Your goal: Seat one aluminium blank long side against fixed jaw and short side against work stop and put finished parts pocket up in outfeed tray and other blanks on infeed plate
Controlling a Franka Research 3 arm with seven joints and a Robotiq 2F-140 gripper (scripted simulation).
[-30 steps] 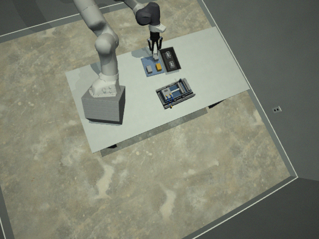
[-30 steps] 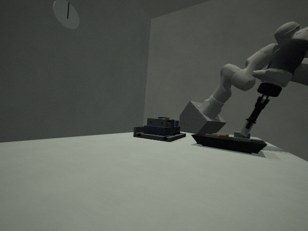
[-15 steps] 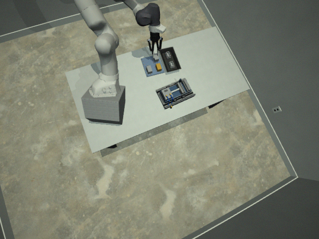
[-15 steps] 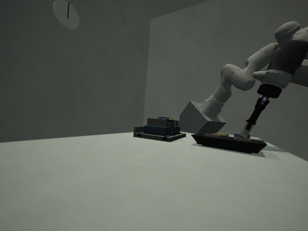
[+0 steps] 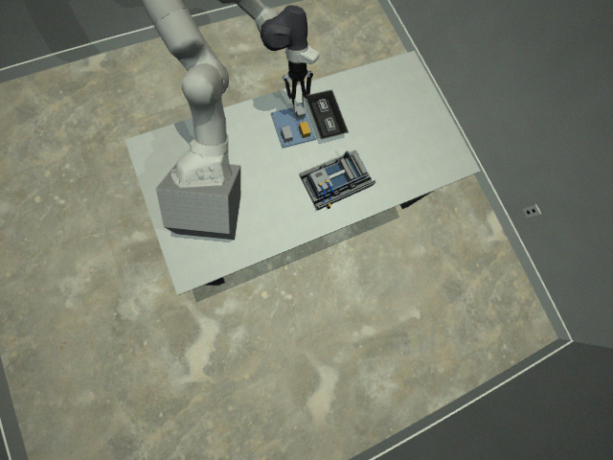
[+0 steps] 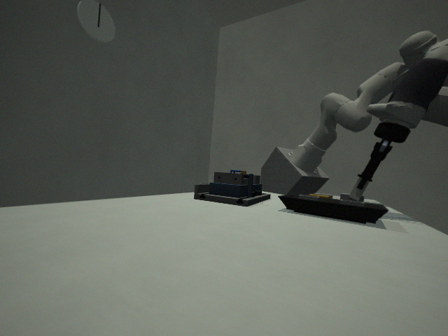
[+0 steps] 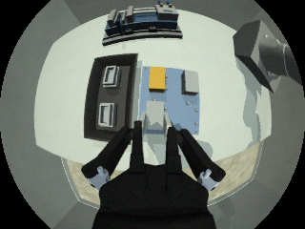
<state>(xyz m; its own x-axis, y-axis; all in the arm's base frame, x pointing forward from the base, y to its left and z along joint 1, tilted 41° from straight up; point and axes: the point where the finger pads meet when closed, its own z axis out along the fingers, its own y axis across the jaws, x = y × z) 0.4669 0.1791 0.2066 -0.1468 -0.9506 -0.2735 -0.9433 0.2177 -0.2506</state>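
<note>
You have one pale grey aluminium blank [image 7: 155,114], a small rectangular block, pinched in the gripper [image 7: 154,130] low over the blue infeed plate [image 5: 279,124], at its end farthest from the vise [image 5: 336,178]. Surface: a pale table [image 5: 405,124] on a mottled stone floor [image 5: 297,356], grey walls around. Nearby: a second grey blank [image 5: 286,131] and a brass blank [image 5: 305,128] on the plate, and the black outfeed tray [image 5: 341,111] just beside it holding two finished parts [image 5: 324,104].

Around me: grey walls [image 6: 108,126], round wall clock [image 6: 96,19], mottled stone floor [image 5: 297,346], pale table [image 5: 396,124], wall socket [image 5: 531,211], dim light.
</note>
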